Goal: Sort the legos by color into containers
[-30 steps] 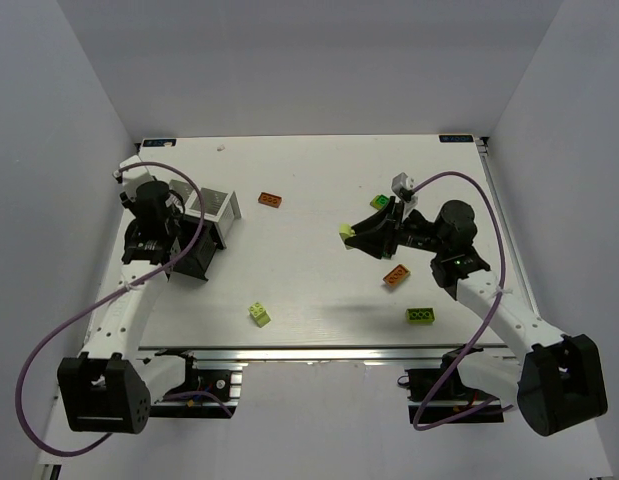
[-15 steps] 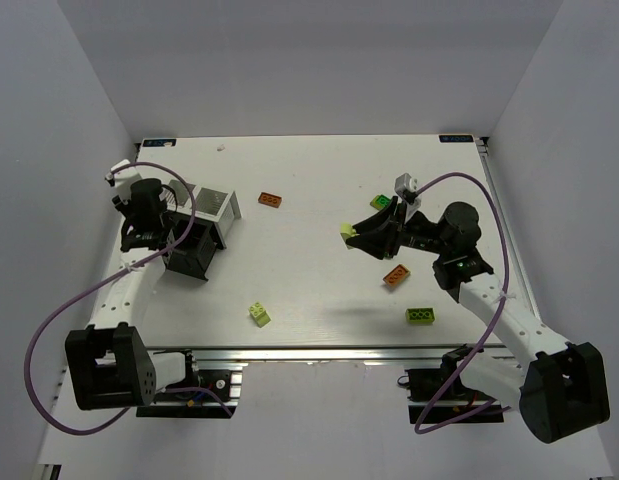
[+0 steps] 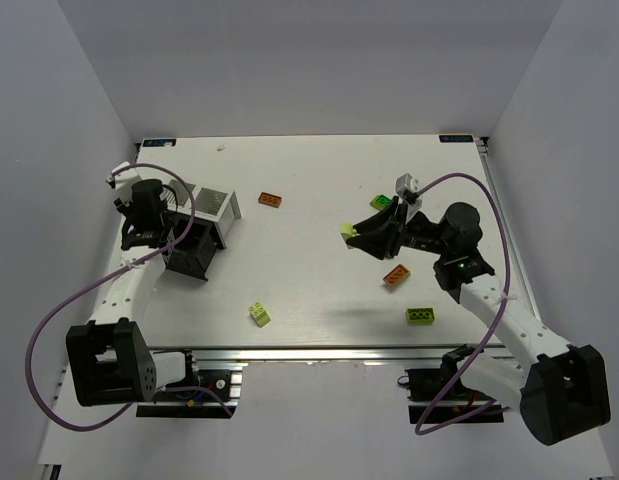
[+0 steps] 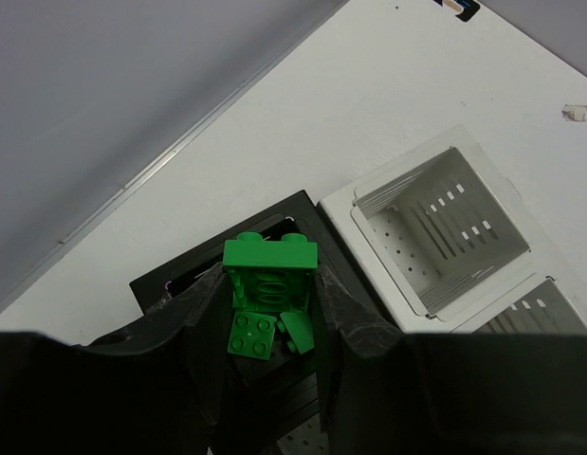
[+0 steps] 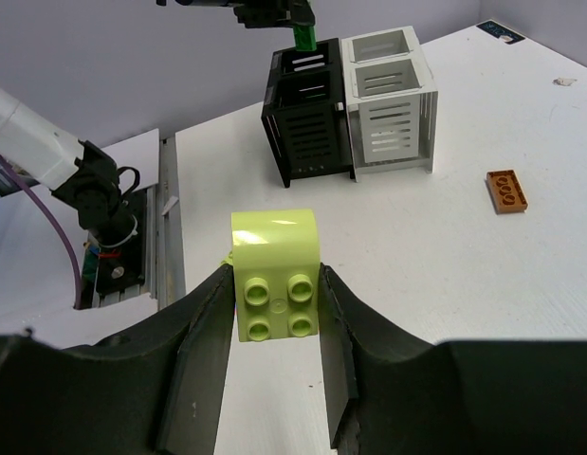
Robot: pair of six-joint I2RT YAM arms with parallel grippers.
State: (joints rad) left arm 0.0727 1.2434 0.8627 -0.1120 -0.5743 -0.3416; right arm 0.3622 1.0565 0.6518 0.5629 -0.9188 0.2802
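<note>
My left gripper (image 4: pixel 270 277) is shut on a dark green lego (image 4: pixel 270 267) and holds it just above the black container (image 4: pixel 165 277). Two more dark green legos (image 4: pixel 253 336) lie inside that box. From above, the left gripper (image 3: pixel 144 211) hangs over the black container (image 3: pixel 192 262), and a white container (image 3: pixel 217 206) stands right beside it. My right gripper (image 5: pixel 274 284) is shut on a lime lego (image 5: pixel 272 270), raised over mid-table right of centre, where the top view shows the lime lego (image 3: pixel 349 232).
Loose on the table lie a flat orange brick (image 3: pixel 271 199), a dark green brick (image 3: pixel 380 202), an orange brick (image 3: pixel 396 276), a lime-green brick (image 3: pixel 421 316) and a lime brick (image 3: pixel 259 314). The side walls stand close at left and right.
The left arm lowered its gripper a little a second ago, still holding the green brick over the black box, then slowed almost to a stop. The right arm barely shifted.
</note>
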